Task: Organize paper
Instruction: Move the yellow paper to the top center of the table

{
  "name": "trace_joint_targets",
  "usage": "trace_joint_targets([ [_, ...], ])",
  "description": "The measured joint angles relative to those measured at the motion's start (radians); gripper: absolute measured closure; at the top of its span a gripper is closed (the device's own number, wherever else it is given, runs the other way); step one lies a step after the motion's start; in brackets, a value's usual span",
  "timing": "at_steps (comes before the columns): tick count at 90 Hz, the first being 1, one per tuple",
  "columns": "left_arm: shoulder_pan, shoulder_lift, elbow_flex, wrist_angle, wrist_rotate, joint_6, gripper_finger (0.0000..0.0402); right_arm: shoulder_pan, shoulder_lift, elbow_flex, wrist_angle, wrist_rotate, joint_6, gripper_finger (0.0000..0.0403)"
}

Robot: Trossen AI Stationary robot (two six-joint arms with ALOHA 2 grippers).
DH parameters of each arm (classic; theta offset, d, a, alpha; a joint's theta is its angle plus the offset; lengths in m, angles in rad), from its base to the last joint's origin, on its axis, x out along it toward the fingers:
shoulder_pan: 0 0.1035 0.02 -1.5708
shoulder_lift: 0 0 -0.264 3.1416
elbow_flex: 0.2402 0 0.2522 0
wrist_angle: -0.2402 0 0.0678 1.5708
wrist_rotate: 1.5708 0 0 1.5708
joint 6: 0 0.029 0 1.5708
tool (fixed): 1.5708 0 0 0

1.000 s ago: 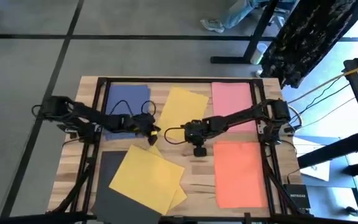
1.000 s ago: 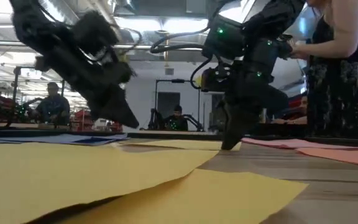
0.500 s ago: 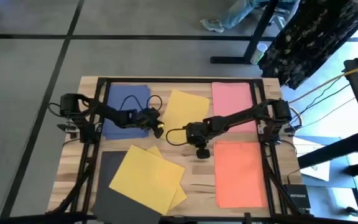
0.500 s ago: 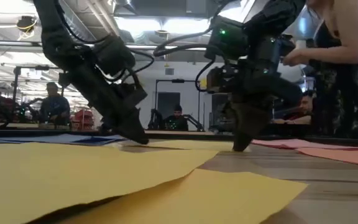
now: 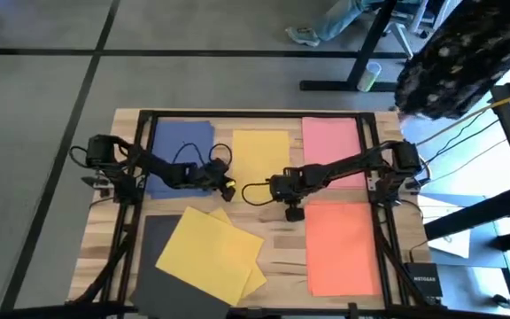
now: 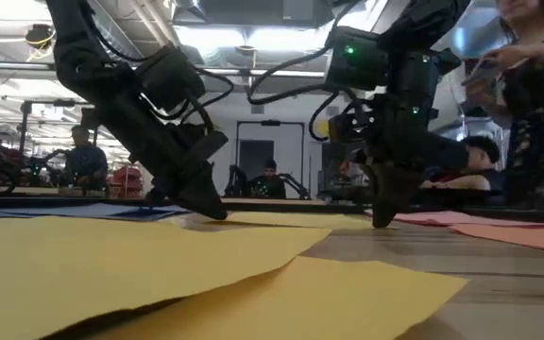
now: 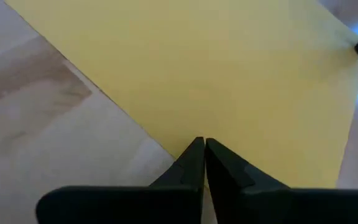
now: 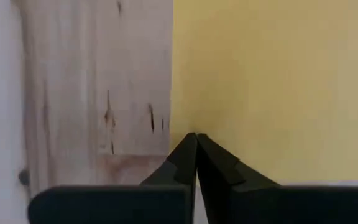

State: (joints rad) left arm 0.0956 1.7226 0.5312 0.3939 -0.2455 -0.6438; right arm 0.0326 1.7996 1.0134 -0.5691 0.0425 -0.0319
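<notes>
Both grippers, left [image 5: 227, 187] and right [image 5: 277, 186], press closed fingers on the far yellow paper [image 5: 260, 151] on the worktop [image 5: 282, 252].

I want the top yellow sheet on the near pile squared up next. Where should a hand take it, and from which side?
Take the top yellow sheet at its corner overhanging the dark sheet, coming from the left. It lies flat and skewed, so only an edge gives purchase, and the left hand is closer than the right hand; both are shut at the far yellow sheet.
</notes>
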Motion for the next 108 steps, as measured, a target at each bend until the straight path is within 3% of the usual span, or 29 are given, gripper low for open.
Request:
trace_joint_targets([
  [52,0.061,-0.033,-0.004,-0.014,0.008,0.068,0.0401,0.001,-0.002,0.001,0.025,-0.017,0.004,0.0403],
  [85,0.062,-0.155,-0.006,-0.033,0.009,0.120,0.0402,0.001,-0.047,0.003,0.034,-0.018,0.001,0.0403],
  [108,0.017,-0.164,-0.005,-0.055,0.010,0.098,0.0402,0.000,-0.032,0.003,0.051,-0.088,-0.003,0.0403],
])
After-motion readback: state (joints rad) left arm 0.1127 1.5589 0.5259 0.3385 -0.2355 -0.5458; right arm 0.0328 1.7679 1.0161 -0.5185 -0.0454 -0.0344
